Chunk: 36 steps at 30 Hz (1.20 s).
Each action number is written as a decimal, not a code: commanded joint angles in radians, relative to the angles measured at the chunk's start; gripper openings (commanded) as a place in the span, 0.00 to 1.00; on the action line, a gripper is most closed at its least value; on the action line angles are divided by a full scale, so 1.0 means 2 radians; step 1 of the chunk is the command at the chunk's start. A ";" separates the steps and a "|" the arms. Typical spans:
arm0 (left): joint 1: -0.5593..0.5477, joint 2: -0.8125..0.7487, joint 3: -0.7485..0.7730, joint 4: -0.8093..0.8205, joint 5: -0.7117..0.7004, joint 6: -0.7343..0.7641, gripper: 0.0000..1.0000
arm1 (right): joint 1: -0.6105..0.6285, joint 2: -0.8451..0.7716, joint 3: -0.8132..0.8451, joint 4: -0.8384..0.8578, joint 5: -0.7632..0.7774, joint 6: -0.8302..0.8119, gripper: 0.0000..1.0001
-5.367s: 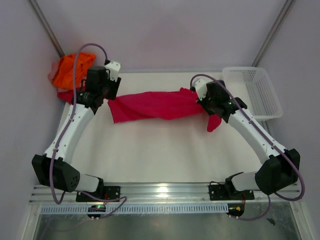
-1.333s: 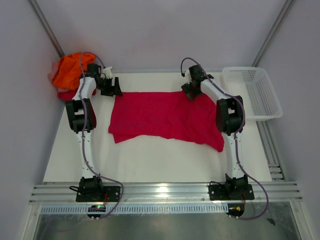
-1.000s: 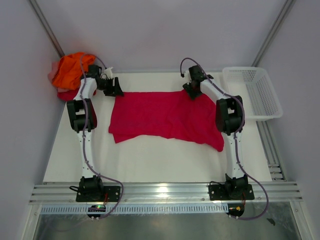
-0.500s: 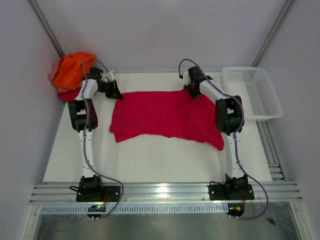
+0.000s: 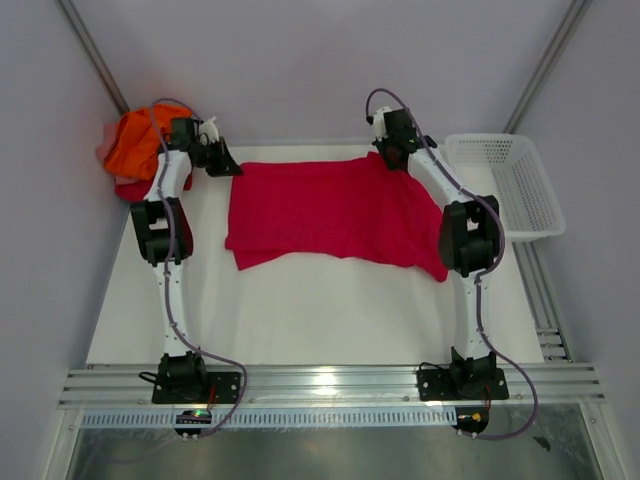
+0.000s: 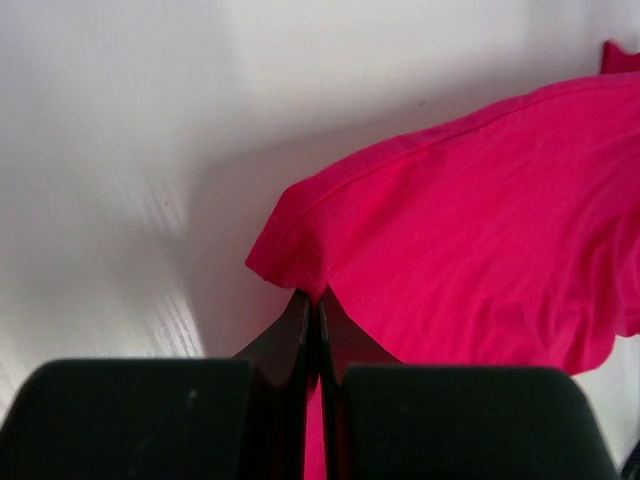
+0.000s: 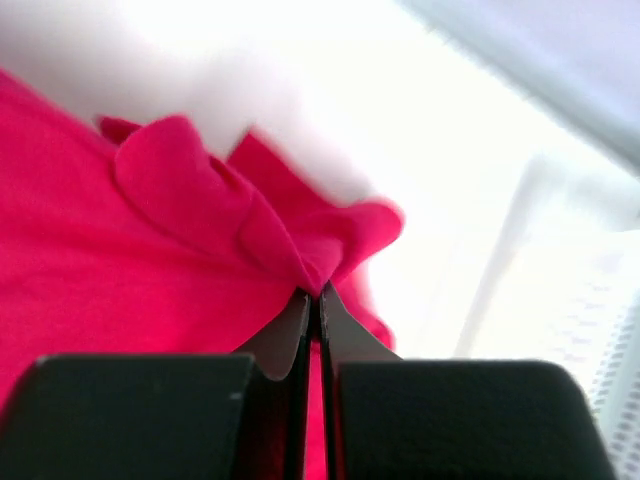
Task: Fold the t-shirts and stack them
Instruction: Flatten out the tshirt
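the table [image 5: 300, 310] carries the crimson shirt [image 5: 330, 210], spread flat along the far edge with its near hem uneven. the other shirts [image 5: 140, 140] lie heaped at the far left corner. the left gripper [image 6: 312, 300] is pinched tight on the crimson shirt's far left corner, and the right gripper [image 7: 312, 295] on a bunched fold at its far right corner. the cloth looks light and limp and will likely sag, so hems and corners are the best holds.
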 commanded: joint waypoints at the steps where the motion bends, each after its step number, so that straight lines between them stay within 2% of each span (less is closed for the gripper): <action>1: 0.003 -0.088 0.048 0.046 0.007 -0.041 0.00 | -0.002 -0.072 0.066 0.037 0.026 -0.001 0.03; 6: 0.003 -0.144 0.052 0.050 0.021 -0.056 0.00 | -0.002 -0.096 0.109 0.021 0.039 -0.011 0.03; 8: 0.003 -0.174 0.052 0.029 0.032 -0.054 0.00 | -0.002 -0.125 0.103 0.011 0.039 -0.008 0.03; 11: 0.003 -0.219 0.046 -0.030 0.053 -0.043 0.00 | -0.002 -0.187 0.060 -0.009 0.026 -0.003 0.03; 15: 0.003 -0.294 -0.008 -0.138 0.075 0.019 0.00 | -0.002 -0.285 -0.051 -0.050 -0.009 -0.006 0.03; 17: 0.003 -0.328 -0.036 -0.185 0.084 0.091 0.00 | -0.002 -0.327 -0.094 -0.080 -0.038 -0.009 0.03; 20: 0.003 -0.400 -0.106 -0.294 0.077 0.193 0.00 | -0.001 -0.431 -0.200 -0.115 -0.071 -0.028 0.03; 21: 0.003 -0.411 -0.117 -0.319 0.075 0.251 0.00 | -0.002 -0.449 -0.218 -0.136 -0.079 -0.043 0.03; 23: 0.003 -0.429 -0.146 -0.365 0.069 0.307 0.00 | -0.002 -0.476 -0.252 -0.166 -0.087 -0.055 0.03; 25: 0.003 -0.441 -0.163 -0.443 0.074 0.402 0.00 | -0.002 -0.502 -0.267 -0.225 -0.135 -0.091 0.03; 27: 0.003 -0.449 -0.194 -0.488 0.063 0.439 0.00 | -0.002 -0.528 -0.291 -0.264 -0.162 -0.111 0.03; 29: 0.003 -0.460 -0.238 -0.489 0.045 0.466 0.01 | -0.002 -0.542 -0.302 -0.284 -0.194 -0.138 0.03; 30: 0.003 -0.464 -0.250 -0.489 0.045 0.482 0.03 | -0.002 -0.546 -0.299 -0.319 -0.205 -0.154 0.08; 31: 0.003 -0.467 -0.255 -0.488 0.045 0.492 0.12 | -0.001 -0.544 -0.296 -0.339 -0.217 -0.170 0.31; 32: 0.003 -0.464 -0.256 -0.488 0.045 0.490 0.77 | -0.002 -0.542 -0.292 -0.355 -0.234 -0.191 0.99; 33: 0.003 -0.461 -0.252 -0.489 0.047 0.487 0.99 | -0.001 -0.539 -0.291 -0.372 -0.244 -0.198 0.99; 36: 0.003 -0.441 -0.232 -0.489 0.054 0.490 0.99 | -0.002 -0.537 -0.295 -0.350 -0.255 -0.201 0.99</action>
